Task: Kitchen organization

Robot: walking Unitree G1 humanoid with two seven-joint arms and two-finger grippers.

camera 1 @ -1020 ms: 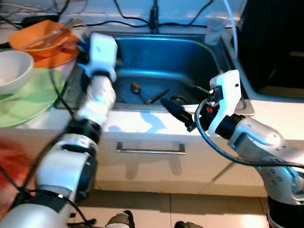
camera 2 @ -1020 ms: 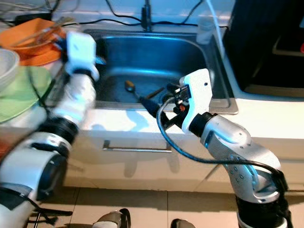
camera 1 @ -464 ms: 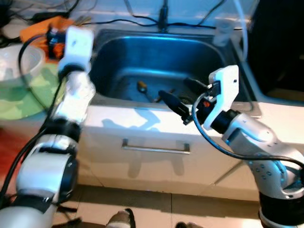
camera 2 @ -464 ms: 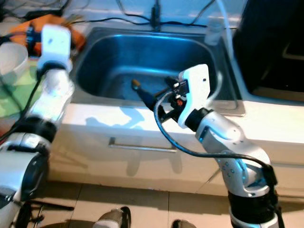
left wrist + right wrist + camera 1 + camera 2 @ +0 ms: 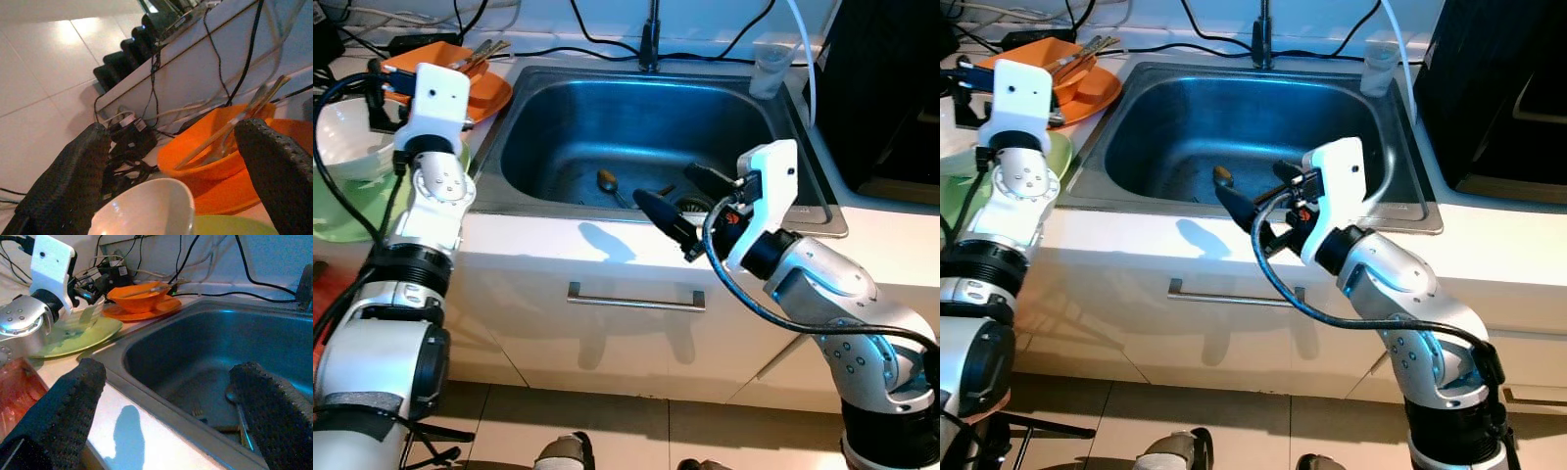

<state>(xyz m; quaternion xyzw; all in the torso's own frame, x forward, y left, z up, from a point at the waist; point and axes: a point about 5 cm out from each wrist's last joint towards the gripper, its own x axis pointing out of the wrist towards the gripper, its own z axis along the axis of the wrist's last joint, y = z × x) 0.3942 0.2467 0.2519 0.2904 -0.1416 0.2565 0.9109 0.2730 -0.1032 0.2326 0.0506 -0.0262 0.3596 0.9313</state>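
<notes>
We see a white bowl standing on a green plate on the counter, left of the sink. Behind them an orange bowl with chopsticks rests on an orange plate. Our left gripper hangs just over the white bowl, fingers spread wide and empty. Our right gripper is over the sink's front edge, also open and empty. A spoon lies on the sink bottom, with other cutlery close beside it.

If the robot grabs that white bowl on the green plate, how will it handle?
The white bowl looks glazed and smooth, so probably slippery between the left gripper fingers. It seems rigid ceramic, likely breakable if dropped. Resting on the green plate, it may slide when nudged.
</notes>
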